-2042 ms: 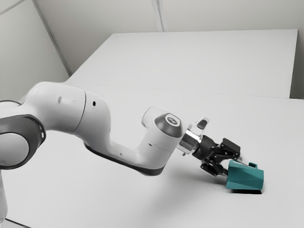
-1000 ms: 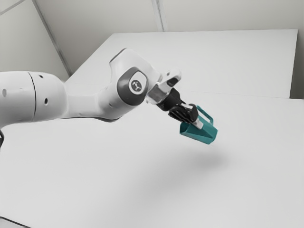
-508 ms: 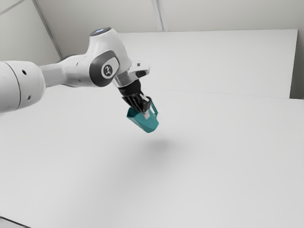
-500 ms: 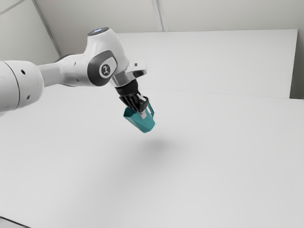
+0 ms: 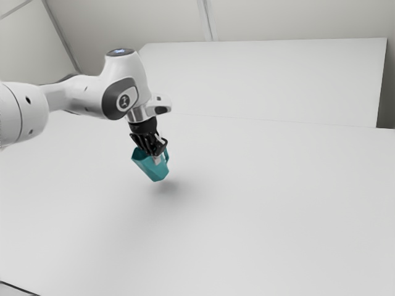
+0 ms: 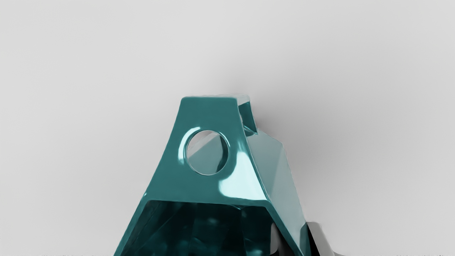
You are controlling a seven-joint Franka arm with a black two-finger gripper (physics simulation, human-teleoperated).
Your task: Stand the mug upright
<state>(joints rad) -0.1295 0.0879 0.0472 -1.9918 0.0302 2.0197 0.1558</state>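
Mug hangs tilted above the surface, mouth up toward the exterior view's left, jaws clamped on its wall from inside and out; best to level the base, lower slowly, and release only once it sits flat, lest it tip.

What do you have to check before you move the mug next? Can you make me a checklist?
1. Gripper shut on the mug: ok, one finger inside, one outside its wall.
2. Mug upright: not ok, it tilts.
3. Mug down on the table: not ok, it hangs above it.
4. Handle away from the gripper: ok.
5. Mug empty: cannot tell, it's dark inside.
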